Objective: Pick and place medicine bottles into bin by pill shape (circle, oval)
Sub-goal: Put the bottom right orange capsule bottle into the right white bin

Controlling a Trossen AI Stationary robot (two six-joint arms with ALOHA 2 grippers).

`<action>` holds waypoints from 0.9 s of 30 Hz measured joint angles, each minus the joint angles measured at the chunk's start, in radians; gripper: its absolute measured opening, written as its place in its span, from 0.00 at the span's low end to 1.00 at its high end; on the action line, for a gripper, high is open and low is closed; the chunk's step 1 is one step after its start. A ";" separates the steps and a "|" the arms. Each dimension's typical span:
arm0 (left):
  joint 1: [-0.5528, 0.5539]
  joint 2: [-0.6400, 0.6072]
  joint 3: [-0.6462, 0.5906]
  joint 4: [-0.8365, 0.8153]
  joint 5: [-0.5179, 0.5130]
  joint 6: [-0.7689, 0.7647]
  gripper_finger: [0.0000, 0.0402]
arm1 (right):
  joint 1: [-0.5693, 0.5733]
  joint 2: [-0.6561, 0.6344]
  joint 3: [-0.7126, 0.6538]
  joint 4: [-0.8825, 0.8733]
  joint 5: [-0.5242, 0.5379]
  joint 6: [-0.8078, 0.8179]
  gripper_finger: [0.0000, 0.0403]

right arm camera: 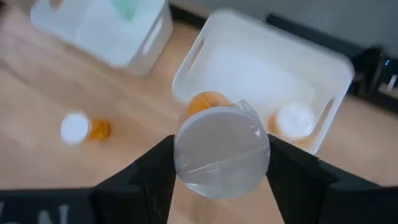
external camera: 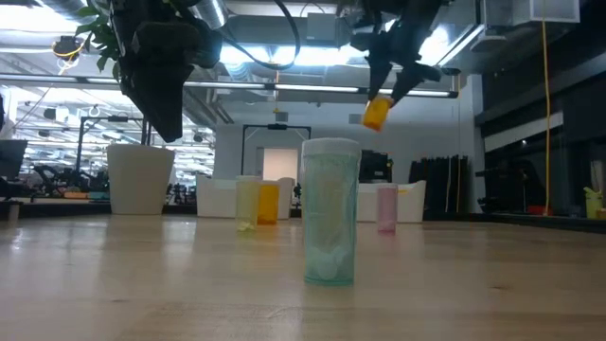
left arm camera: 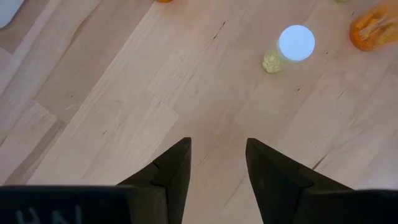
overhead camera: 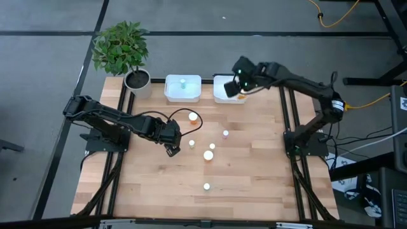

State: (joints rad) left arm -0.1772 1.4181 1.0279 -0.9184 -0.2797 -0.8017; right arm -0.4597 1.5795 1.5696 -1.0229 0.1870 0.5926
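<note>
Orange-bodied, white-capped cylindrical medicine bottle (right arm camera: 222, 151) is clamped between the fingers of the right gripper (overhead camera: 241, 87), above the right-hand white plastic bin (right arm camera: 267, 74) at 12 o'clock on the wooden table (overhead camera: 254, 165); another bottle, apparently orange, already lies inside. Left gripper (left arm camera: 217, 171), at 9 o'clock, hovers with fingers narrowly parted, empty. Nearest it stands a small pale yellowish bottle (left arm camera: 289, 46).

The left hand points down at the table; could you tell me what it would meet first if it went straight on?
Most likely bare table. The left hand is open with only wood ahead; the nearest bottle lies off to one side.
</note>
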 joint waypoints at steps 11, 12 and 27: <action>0.000 0.000 0.000 0.000 0.000 -0.003 0.37 | -0.183 0.206 0.075 0.037 -0.134 -0.238 0.54; 0.000 0.000 0.000 0.000 0.000 -0.003 0.37 | -0.195 0.232 0.079 0.037 -0.145 -0.264 0.54; 0.000 0.000 0.000 0.000 -0.060 -0.006 0.37 | -0.271 0.435 0.082 0.039 -0.154 -0.390 0.54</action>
State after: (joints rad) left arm -0.1768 1.4179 1.0279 -0.9184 -0.3394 -0.8082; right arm -0.7305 2.0150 1.6512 -0.9844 0.0328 0.2028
